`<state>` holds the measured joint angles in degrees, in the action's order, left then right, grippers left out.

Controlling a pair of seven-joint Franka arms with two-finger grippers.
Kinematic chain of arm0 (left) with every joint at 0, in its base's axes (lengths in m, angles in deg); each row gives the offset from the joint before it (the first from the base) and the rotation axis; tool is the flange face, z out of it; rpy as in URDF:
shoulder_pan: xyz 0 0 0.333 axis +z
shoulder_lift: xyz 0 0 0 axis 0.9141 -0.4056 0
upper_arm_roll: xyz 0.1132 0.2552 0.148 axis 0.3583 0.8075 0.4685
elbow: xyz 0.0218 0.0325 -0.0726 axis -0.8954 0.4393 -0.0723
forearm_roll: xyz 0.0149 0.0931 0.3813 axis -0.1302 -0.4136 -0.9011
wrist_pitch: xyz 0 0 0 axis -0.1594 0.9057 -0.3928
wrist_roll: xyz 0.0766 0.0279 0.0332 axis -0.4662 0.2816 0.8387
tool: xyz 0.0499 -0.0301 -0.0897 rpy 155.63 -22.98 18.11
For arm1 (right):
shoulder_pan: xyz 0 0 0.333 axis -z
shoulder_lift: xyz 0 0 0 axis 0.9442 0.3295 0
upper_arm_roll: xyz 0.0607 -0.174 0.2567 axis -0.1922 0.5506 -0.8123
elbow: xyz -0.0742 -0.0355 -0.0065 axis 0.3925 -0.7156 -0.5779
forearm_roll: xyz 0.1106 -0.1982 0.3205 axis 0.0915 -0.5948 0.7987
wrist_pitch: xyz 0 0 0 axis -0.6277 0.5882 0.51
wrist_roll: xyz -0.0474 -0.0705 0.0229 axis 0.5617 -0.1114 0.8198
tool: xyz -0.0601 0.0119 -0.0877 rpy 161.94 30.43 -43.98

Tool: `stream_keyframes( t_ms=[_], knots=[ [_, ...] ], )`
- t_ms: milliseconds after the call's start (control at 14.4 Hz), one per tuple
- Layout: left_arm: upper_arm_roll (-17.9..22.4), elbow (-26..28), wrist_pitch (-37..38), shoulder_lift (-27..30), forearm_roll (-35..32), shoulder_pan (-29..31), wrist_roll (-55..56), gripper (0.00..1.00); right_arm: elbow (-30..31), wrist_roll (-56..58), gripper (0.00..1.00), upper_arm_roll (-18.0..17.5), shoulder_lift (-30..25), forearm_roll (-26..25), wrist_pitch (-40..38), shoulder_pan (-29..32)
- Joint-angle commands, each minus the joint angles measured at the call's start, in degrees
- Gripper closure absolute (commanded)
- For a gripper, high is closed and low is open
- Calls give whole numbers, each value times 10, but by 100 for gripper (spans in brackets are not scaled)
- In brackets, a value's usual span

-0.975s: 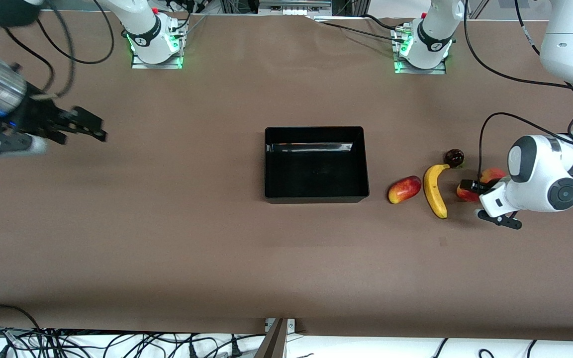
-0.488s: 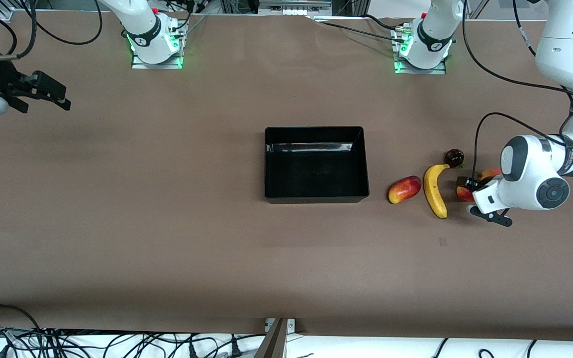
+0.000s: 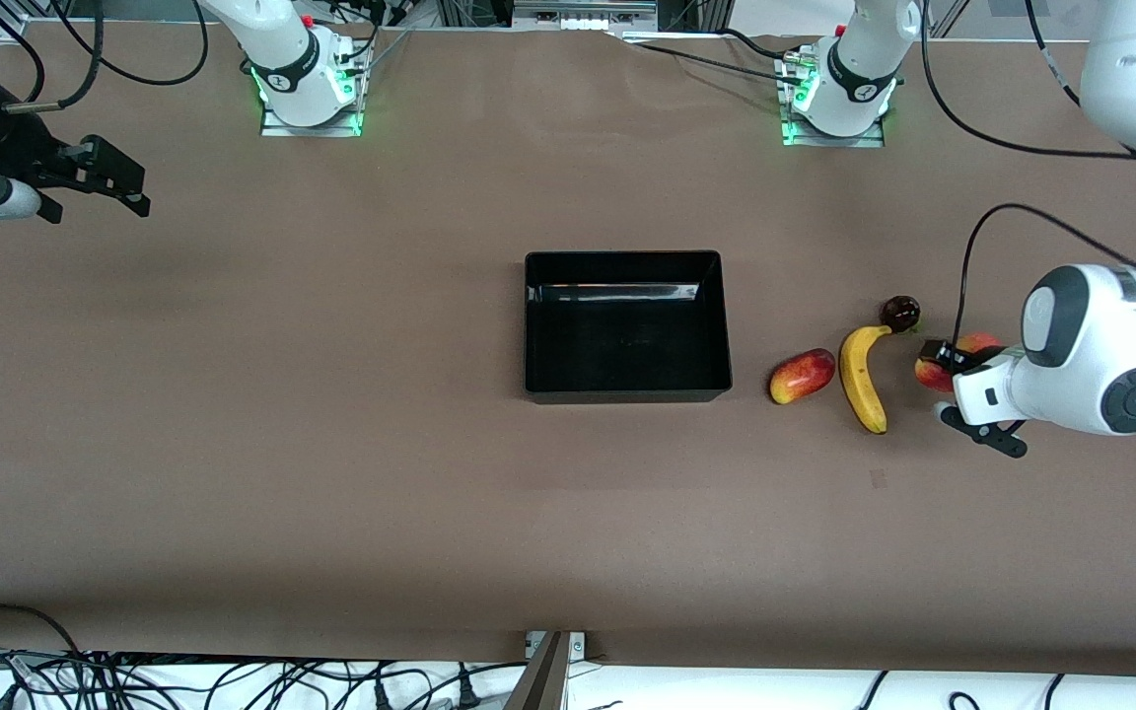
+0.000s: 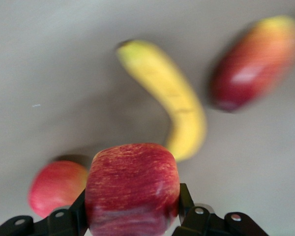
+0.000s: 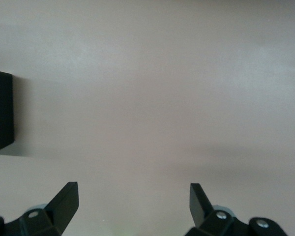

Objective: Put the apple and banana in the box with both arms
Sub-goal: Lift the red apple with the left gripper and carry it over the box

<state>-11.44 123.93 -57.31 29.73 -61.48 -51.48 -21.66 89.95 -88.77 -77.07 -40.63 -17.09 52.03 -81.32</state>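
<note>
Apple [image 4: 132, 177] sits clamped between the fingers of the left gripper [image 4: 132, 211], over the table [image 3: 331, 444] at the left arm's end. It looks lifted off the surface, though that is a judgement from the shadow below it. Another round red fruit [image 4: 56, 189] lies just beside it on the table.

The coming move turns on where the box [image 3: 627, 258] lies from the held apple. It is toward the right arm's end and about level with the apple, and it stands open and holds nothing. Banana [image 3: 860, 380] and mango [image 3: 802, 376] lie between the two, so the carry probably needs to pass above them.

The banana's long axis runs nearer-to-farther from the front camera, roughly parallel to the box's closest wall. Its stem end is the farther end and points at a small dark fruit [image 3: 900, 313].

The right gripper [image 3: 129, 189] waits with its fingers spread and nothing between them, over bare table at the right arm's end. It is well apart from box and banana. The left arm is much the nearer to the banana, so the right arm would have to reach across the box for it.
</note>
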Motion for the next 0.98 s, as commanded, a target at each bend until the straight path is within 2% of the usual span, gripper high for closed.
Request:
stream_keyframes(
  t_ms=[0,139,279,418,488,557,697,766,836,905],
  knots=[
    [-45,-38,67,0,108,-11,40,100,-5,-1,0,-8,1,-27,4,-3],
    [-78,-39,61,-4,188,-39,87,100,-25,0,0,-4,12,-21,5,0],
    [-81,-40,7,-15,241,-110,153,100,-35,-6,0,-7,16,-19,1,-3],
    [-81,-33,-92,-28,236,-172,187,100,-36,-14,0,-8,17,-14,8,-3],
    [-76,-28,-117,-47,231,-211,200,98,-36,-14,0,-9,17,-4,8,-3],
    [-72,-26,-136,-67,192,-247,235,97,-36,-14,0,-9,17,-2,7,-3],
    [-72,-23,-146,-84,116,-285,321,90,-35,-13,0,-4,17,-1,6,-1],
    [-71,-23,-146,-89,114,-296,356,55,-36,-13,0,-4,17,-2,7,-1],
    [-71,-24,-144,-87,107,-300,375,1,-35,-13,0,-4,17,-2,6,-1],
    [-72,-26,-139,-84,107,-299,383,0,-35,-14,0,-4,17,-2,4,-1]
  ],
)
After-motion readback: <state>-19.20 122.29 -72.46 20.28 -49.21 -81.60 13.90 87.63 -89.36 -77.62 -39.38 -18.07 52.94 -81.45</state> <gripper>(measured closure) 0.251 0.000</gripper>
